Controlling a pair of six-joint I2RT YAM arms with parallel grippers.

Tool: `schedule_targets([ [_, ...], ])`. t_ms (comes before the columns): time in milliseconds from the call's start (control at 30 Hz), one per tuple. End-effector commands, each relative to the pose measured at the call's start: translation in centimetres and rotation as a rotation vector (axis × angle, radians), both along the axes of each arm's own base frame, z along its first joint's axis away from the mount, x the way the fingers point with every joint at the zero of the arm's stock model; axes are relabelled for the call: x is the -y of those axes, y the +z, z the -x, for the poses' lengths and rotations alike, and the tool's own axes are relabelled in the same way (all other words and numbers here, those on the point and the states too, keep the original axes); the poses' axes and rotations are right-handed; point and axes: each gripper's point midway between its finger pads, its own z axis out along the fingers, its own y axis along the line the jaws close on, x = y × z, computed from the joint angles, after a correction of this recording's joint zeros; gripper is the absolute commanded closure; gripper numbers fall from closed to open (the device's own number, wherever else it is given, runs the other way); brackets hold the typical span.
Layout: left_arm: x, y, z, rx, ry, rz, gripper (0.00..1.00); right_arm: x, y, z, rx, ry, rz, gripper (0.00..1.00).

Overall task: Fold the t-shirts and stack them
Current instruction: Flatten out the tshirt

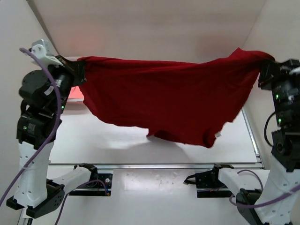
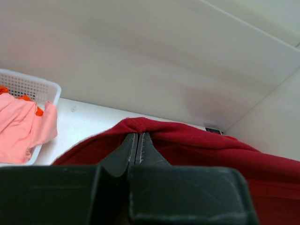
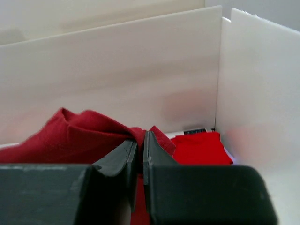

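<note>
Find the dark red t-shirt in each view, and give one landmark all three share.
Top external: the dark red t-shirt hangs stretched across the middle.
Left wrist: bottom centre and right, pinched in the left gripper.
Right wrist: lower left, pinched in the right gripper.
Shared landmark: the white back wall behind it.

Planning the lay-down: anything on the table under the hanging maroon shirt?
Nothing visible on the table near its hem, but the maroon shirt hides the area behind it. A basket sits far left, a red shirt in the far-right corner.
</note>
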Motion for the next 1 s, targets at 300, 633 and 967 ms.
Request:
schedule_targets([
  [300, 0.1, -18.9, -11.8, -0.357, 0.061, -0.005, 1.00, -6.2, -11.2, -26.7, -0.350, 0.192, 0.151, 1.00],
  [633, -3.2, -27.1, -20.4, -0.522, 0.216, 0.080, 0.44, -6.5, -16.6, -38.2, -0.366, 0.019, 0.251, 0.34],
  [967, -0.8, -34.9, -8.9, -0.731, 0.102, -0.052, 0.41, -5.4, -29.0, -25.7, -0.866, 0.061, 0.020, 0.33],
])
